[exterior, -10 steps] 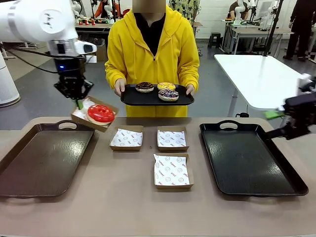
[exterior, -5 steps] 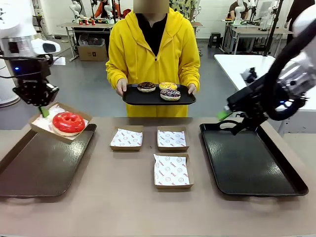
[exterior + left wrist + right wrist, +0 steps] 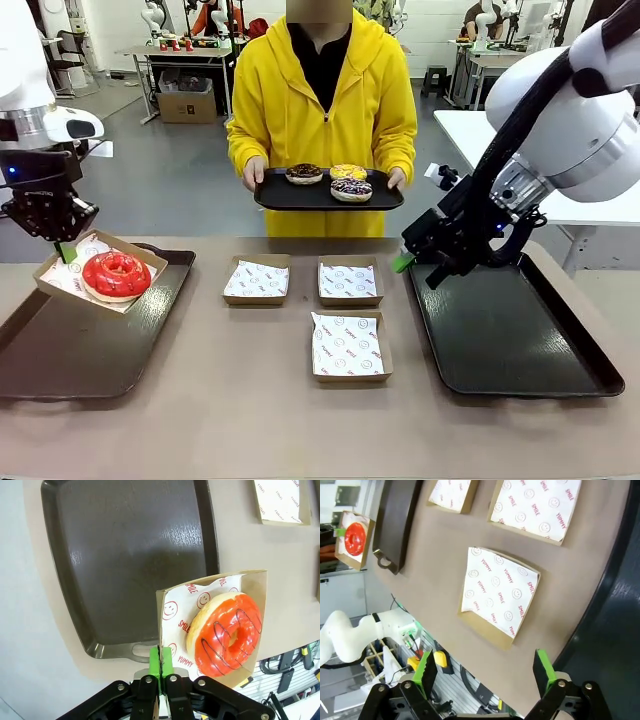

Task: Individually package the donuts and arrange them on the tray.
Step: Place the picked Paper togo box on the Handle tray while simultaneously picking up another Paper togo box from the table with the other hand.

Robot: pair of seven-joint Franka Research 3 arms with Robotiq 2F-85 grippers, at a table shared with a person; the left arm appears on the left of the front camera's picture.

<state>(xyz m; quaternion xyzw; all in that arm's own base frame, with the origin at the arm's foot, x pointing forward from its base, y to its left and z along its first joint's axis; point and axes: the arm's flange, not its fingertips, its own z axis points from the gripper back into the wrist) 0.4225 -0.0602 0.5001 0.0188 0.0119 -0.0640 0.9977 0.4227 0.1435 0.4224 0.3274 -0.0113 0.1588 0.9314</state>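
Left gripper [image 3: 62, 240] is clamped shut on the rim of a box [image 3: 62, 282]. In the wrist view the pads [image 3: 161, 662] are seen pinched flat on the cardboard edge [image 3: 252, 585].
Red donut [image 3: 116, 274] is seated in that box on printed paper, glaze up [image 3: 227, 632].
The box is held tilted over the far-left corner of the left tray [image 3: 90, 345]. Contact with the tray can't be confirmed from these angles; it looks lifted clear.

Right gripper [image 3: 410, 258] is spread wide with nothing held. It is positioned by the far-left corner of the right tray [image 3: 520, 330], above the table [image 3: 220, 400]. In its wrist view the green pads are seen well apart [image 3: 485, 672], with the near empty box [image 3: 501, 595] in front of them and the tray's dark edge [image 3: 620, 630] alongside.

Three empty boxes are laid out between the trays: two in the far row [image 3: 257, 279] [image 3: 350, 281] and one nearer [image 3: 347, 347]. All are paper-lined.

The other donuts are kept on a small black tray [image 3: 290, 195] held by the person [image 3: 320, 90] at the far side: chocolate donut [image 3: 304, 173], yellow donut [image 3: 348, 172] and sprinkled donut [image 3: 351, 189]. The sprinkled one is set just in front of the yellow.
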